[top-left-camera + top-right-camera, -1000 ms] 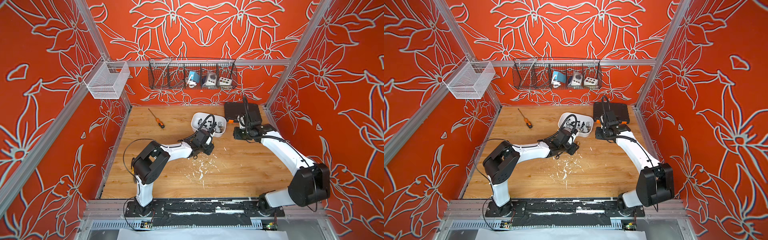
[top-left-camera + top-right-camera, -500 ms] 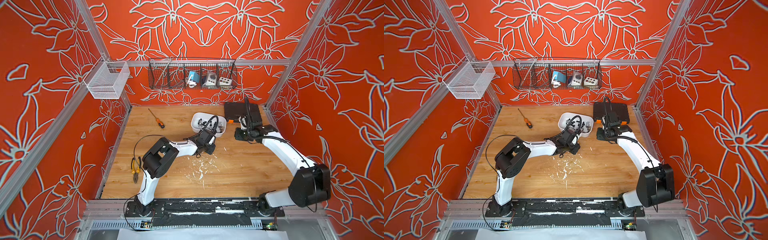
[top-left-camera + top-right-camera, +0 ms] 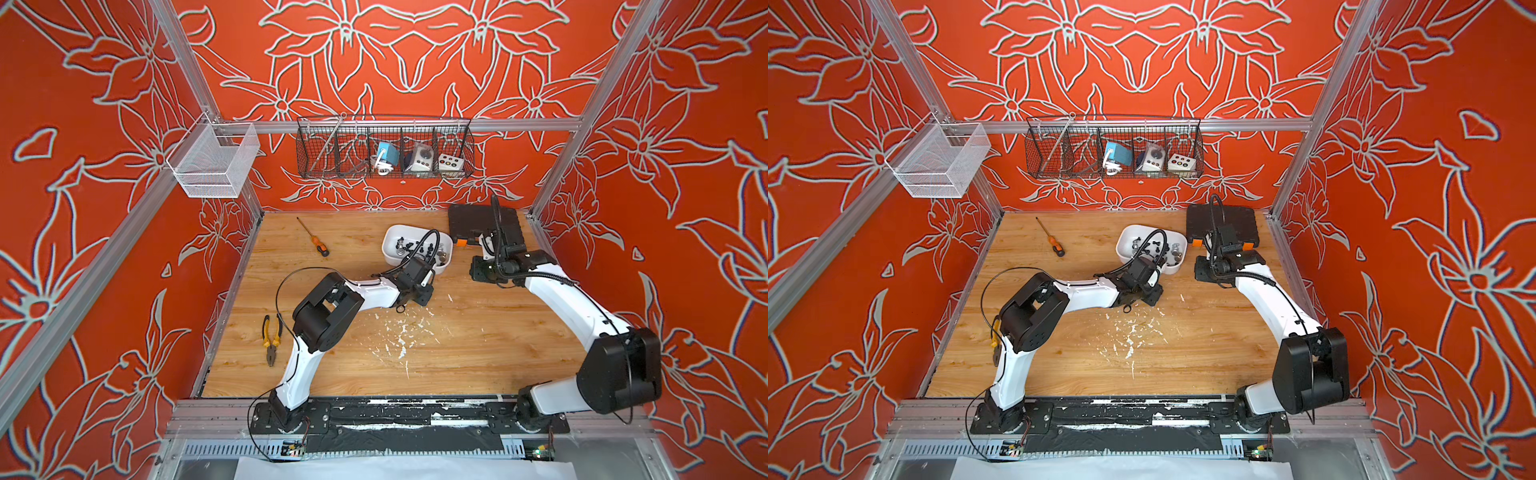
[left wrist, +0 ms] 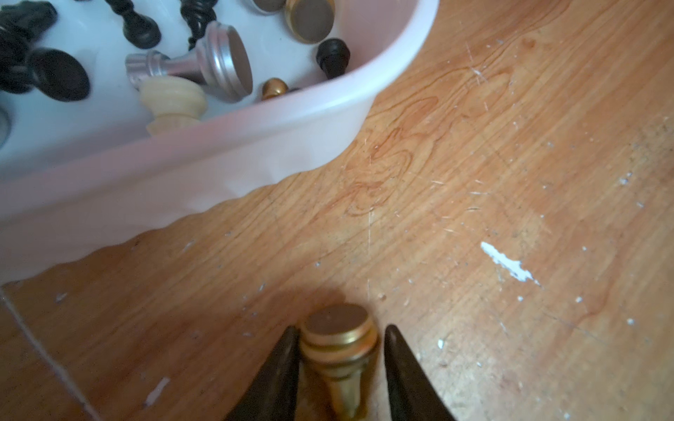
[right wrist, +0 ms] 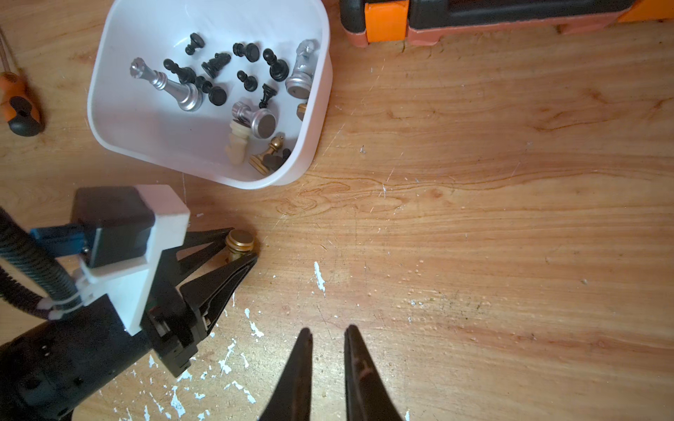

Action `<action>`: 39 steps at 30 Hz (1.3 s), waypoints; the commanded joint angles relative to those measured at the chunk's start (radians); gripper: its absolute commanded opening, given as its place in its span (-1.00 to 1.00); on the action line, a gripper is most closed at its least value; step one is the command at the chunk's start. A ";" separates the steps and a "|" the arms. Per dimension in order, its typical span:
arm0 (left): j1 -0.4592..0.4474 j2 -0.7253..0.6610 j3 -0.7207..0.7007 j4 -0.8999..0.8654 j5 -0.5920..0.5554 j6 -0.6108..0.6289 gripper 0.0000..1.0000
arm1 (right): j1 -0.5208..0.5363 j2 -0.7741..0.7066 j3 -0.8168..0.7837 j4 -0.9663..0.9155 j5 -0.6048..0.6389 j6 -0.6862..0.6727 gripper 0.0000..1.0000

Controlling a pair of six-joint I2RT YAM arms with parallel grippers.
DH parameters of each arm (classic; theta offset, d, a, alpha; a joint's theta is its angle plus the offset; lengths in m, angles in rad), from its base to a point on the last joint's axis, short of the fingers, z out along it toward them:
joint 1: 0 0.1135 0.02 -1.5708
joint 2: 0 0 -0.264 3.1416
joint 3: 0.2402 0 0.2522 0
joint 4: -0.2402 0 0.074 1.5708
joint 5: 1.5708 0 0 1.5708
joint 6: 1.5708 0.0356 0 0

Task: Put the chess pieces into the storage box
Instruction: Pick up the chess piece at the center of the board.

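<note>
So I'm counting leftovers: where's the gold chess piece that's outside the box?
In both wrist views, the gold chess piece is in the left hand, over the table beside a corner of the white box.

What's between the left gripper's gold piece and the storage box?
Only bare wooden floor with a few white flecks separates the gold piece from the storage box, seen in the left wrist view.

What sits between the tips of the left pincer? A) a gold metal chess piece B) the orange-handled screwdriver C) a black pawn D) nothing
A: the left pincer flanks a gold metal chess piece just outside the white plastic storage tub.
</note>
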 commanded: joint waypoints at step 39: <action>0.011 -0.126 0.172 -0.132 -0.012 0.070 -0.41 | -0.033 -0.016 -0.001 -0.028 -0.030 -0.020 -0.67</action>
